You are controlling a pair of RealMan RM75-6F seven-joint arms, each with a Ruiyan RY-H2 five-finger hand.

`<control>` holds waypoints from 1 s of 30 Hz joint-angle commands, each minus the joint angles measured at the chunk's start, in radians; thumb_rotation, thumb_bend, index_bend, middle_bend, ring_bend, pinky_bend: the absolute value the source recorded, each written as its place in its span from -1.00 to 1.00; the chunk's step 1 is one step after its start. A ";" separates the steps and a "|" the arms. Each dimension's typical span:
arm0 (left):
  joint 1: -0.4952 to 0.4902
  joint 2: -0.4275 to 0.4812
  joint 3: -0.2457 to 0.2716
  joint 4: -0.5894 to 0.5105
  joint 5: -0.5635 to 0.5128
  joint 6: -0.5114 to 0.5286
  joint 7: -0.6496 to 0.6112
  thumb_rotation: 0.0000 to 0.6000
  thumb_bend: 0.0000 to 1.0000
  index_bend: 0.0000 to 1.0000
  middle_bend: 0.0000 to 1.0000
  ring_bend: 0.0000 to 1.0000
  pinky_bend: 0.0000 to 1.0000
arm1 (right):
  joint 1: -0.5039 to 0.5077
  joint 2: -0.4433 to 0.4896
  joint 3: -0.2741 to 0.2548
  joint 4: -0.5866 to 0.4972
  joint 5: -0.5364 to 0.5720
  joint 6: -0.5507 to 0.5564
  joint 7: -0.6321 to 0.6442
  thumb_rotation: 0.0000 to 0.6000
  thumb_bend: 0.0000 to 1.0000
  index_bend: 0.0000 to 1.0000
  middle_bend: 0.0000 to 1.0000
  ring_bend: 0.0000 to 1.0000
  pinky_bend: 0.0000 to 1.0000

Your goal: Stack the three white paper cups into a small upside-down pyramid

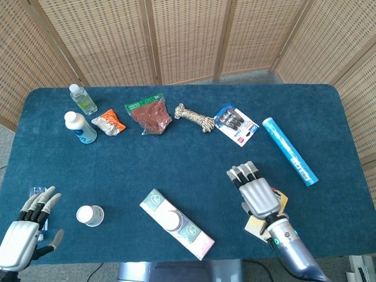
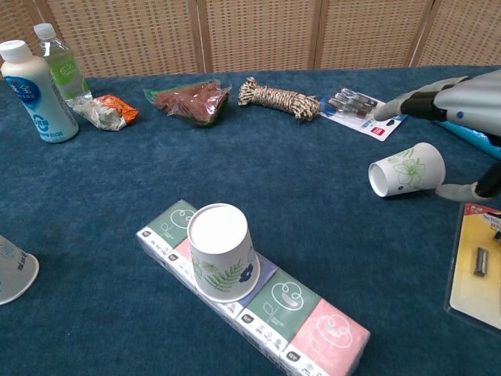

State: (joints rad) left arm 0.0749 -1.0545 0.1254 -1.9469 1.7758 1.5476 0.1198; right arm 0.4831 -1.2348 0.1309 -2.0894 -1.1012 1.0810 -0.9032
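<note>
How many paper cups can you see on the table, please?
3: one upside down on the tissue pack, one on its side under the right hand, one at the left edge.

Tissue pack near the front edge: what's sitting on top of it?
One white paper cup stands upside down on the tissue pack, around its middle. The cup hides the pack's print beneath it; whether anything sits under the cup cannot be seen.
</note>
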 commanded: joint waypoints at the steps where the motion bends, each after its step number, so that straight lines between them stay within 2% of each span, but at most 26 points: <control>1: -0.005 0.001 -0.001 -0.008 -0.006 -0.007 0.008 1.00 -0.11 -0.90 -1.00 -1.00 -1.00 | 0.081 -0.053 0.023 -0.002 0.126 -0.004 -0.086 1.00 -0.28 -0.92 -1.00 -1.00 -1.00; 9: -0.013 0.003 -0.003 -0.016 -0.018 -0.021 0.014 1.00 -0.11 -0.90 -1.00 -1.00 -1.00 | 0.187 -0.102 0.045 0.002 0.319 0.034 -0.162 1.00 -0.28 -0.92 -1.00 -1.00 -1.00; 16: -0.020 0.004 -0.006 -0.011 -0.028 -0.024 0.003 1.00 -0.11 -0.90 -1.00 -1.00 -1.00 | 0.284 -0.151 0.053 0.048 0.462 0.080 -0.218 1.00 -0.28 -0.91 -1.00 -1.00 -1.00; 30: -0.021 0.004 -0.003 0.009 -0.042 -0.021 -0.022 1.00 -0.11 -0.90 -1.00 -1.00 -1.00 | 0.354 -0.208 0.005 0.185 0.544 0.116 -0.204 1.00 -0.28 -0.84 -1.00 -1.00 -1.00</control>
State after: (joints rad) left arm 0.0543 -1.0506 0.1223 -1.9382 1.7336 1.5263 0.0974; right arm 0.8329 -1.4397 0.1408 -1.9088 -0.5618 1.1948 -1.1091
